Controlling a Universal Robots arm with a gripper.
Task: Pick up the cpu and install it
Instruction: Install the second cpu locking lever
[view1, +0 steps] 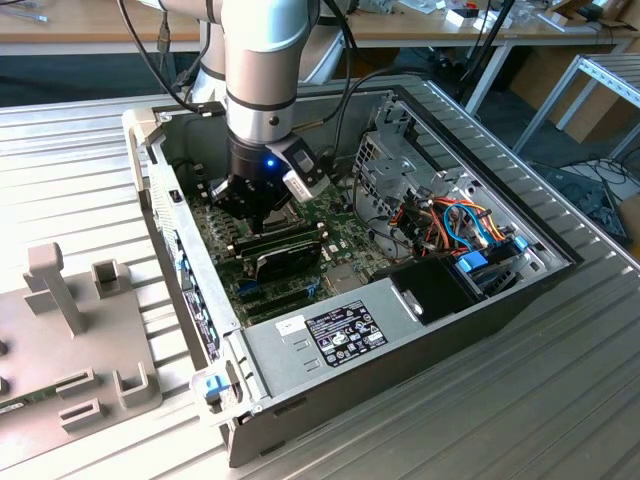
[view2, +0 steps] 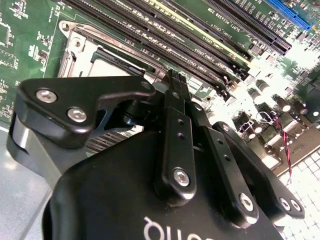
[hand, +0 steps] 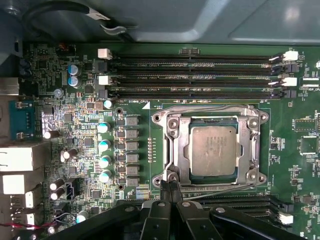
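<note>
The cpu (hand: 212, 150) is a small square chip with a dull silver-grey top. It lies flat in the motherboard socket, inside the silver metal socket frame (hand: 172, 145). In the first wrist view my gripper (hand: 172, 186) is shut with nothing between its black fingers, and its tips sit just off one corner of the frame. In the second wrist view the gripper (view2: 173, 79) stands in front of the socket and hides most of the cpu (view2: 107, 67). In the exterior view the gripper (view1: 255, 218) hangs low over the green motherboard (view1: 335, 225) inside the open computer case.
Long black memory slots (hand: 195, 77) run beside the socket. A long black card (view1: 285, 250) lies on the board near the gripper. The power supply (view1: 330, 335), drive cage (view1: 385, 165) and coloured cables (view1: 465, 230) crowd the case. A grey fixture (view1: 75, 330) stands outside it.
</note>
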